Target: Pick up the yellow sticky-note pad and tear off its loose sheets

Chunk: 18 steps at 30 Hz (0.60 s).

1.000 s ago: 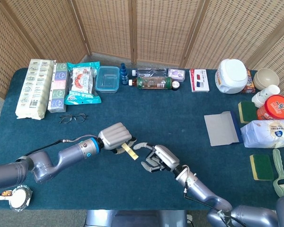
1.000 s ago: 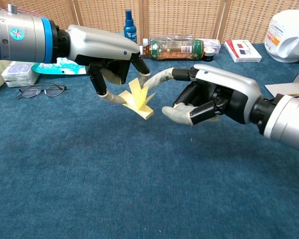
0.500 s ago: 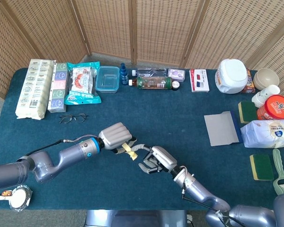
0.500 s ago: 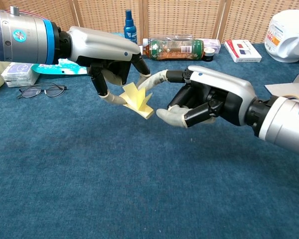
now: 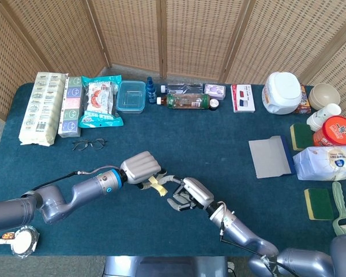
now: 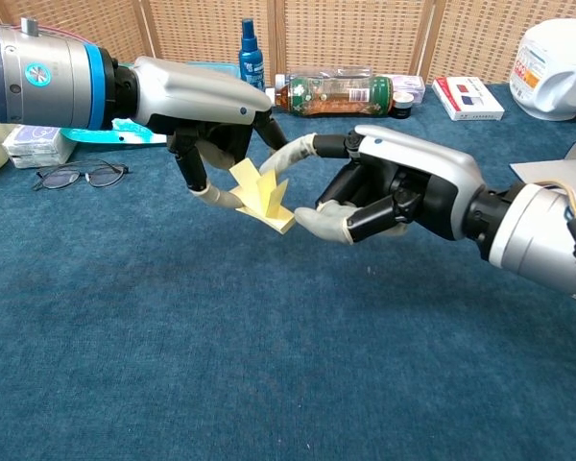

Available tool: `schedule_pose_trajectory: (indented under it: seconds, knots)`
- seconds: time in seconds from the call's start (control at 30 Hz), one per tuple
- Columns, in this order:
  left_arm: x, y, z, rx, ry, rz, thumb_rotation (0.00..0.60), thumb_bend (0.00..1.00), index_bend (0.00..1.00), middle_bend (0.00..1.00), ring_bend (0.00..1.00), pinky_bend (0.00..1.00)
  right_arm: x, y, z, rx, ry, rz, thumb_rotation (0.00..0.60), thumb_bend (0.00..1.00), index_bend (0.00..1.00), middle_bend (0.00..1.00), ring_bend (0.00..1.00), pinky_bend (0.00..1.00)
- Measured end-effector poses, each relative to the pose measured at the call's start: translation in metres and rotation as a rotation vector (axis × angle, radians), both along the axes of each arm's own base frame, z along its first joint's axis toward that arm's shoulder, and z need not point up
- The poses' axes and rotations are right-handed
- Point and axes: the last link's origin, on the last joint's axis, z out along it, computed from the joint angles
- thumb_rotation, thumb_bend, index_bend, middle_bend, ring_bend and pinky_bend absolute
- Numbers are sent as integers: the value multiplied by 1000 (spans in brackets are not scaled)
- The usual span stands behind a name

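The yellow sticky-note pad (image 6: pixel 261 198) hangs above the blue table cloth, its loose sheets fanned upward; it also shows as a small yellow strip (image 5: pixel 157 186) in the head view. My left hand (image 6: pixel 207 108) grips the pad from the left and above. My right hand (image 6: pixel 396 188) faces it from the right. Its forefinger (image 6: pixel 290 157) reaches to the raised sheets and its thumb (image 6: pixel 317 219) touches the pad's lower corner, the two still apart, the other fingers curled in. Both hands meet near the table's front middle (image 5: pixel 141 167), (image 5: pixel 190 194).
Spectacles (image 5: pixel 88 143) lie behind the left arm. Along the back edge stand tissue packs (image 5: pixel 95 103), a clear box (image 5: pixel 131 96), bottles (image 6: pixel 331 94) and a white jar (image 5: pixel 282 92). A grey sheet (image 5: pixel 270 157), a bag (image 5: pixel 328 163) and a sponge (image 5: pixel 318 203) lie at the right.
My right hand has moved only slightly left toward the pad; its thumb and forefinger are still by the sheets. The left hand holds the pad in nearly the same place.
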Motion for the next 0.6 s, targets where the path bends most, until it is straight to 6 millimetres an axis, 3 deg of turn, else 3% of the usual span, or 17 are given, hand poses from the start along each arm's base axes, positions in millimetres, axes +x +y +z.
schedule_pose_trajectory:
  seconds: [0.6]
  knots:
    - [-2, 0, -2, -5, 5, 3, 600, 323, 658, 994, 1000, 1000, 3, -2, -4, 14, 11, 4, 600, 456, 267, 1000, 1000, 1000]
